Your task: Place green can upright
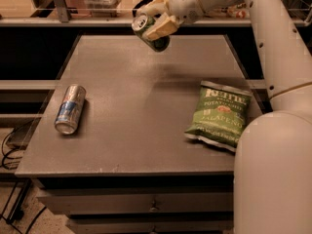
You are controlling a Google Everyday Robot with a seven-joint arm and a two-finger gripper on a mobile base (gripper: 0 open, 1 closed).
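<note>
Tabletop [146,106], end effector [152,25] above clasping green can [160,44]

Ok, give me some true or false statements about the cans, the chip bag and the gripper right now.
1. The gripper holds the green can in the air above the far side of the table. True.
2. The green can is upright. False: it is tilted, with its top toward the upper left.
3. The silver and blue can stands upright. False: it lies on its side near the table's left edge.
4. The chip bag lies flat on the table's right side. True.
</note>
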